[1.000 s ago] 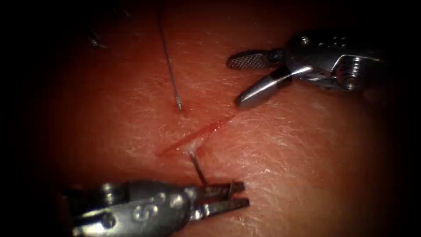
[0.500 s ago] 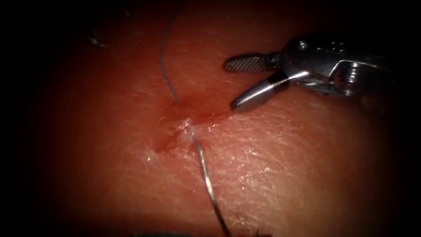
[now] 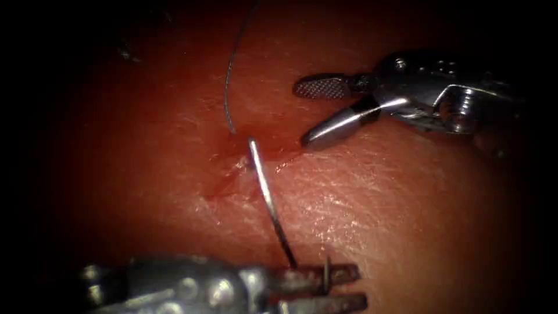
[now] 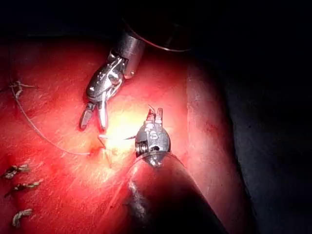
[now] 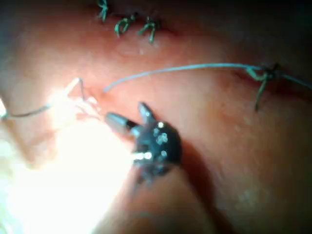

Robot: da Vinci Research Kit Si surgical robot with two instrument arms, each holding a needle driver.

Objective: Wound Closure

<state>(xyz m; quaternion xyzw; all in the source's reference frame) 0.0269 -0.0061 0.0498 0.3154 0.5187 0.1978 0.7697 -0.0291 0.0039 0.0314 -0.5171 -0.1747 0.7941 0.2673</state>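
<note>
Below the cut, left tool clamps the needle; right tool gapes, empty.

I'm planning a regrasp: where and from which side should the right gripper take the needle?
Probably mid-curve, from the right of the cut. The left gripper holds the needle by one end; the other end lies at the cut, trailing thread; the span between is bare. The right gripper is open and empty on that side.

Silvery steel hands: the right hand has cross-hatched pads; the left hand seemingly riveted.
</note>
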